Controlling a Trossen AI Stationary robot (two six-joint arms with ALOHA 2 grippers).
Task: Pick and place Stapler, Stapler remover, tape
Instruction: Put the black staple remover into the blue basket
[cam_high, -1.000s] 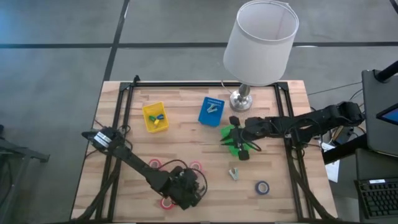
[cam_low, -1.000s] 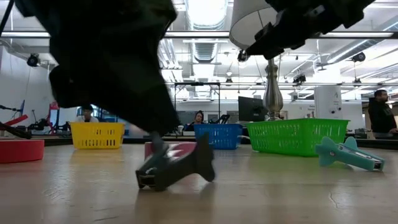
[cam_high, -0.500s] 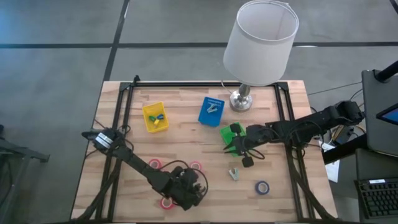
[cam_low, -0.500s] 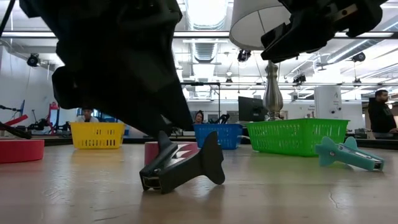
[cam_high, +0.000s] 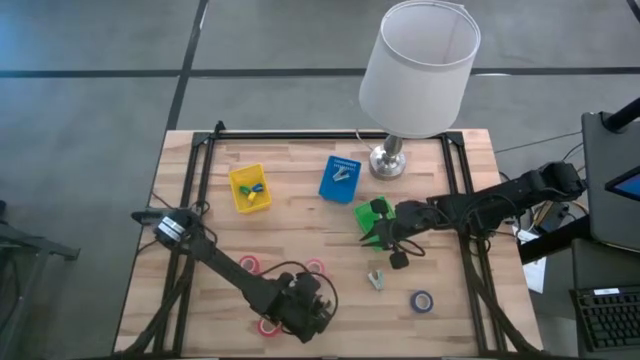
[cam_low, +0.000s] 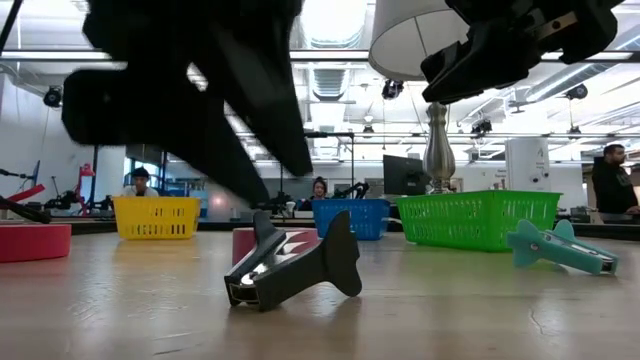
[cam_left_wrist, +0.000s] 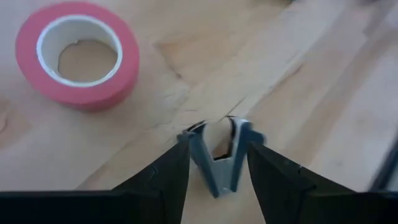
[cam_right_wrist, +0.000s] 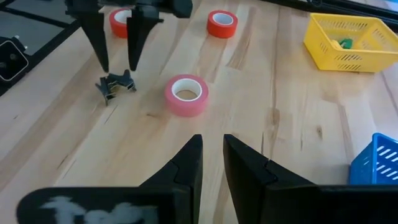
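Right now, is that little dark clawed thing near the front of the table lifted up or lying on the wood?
Lying on the wood. The staple remover rests on the table, with the left gripper part open above it.

no readable text in any view, no label, brand, number or sign could be made out on the table (cam_high: 300, 215), trays, tape or lamp

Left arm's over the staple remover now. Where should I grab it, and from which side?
Pinch the staple remover across its narrow body, descending from straight above: it lies on the table, lined up below the left gripper's open fingers.
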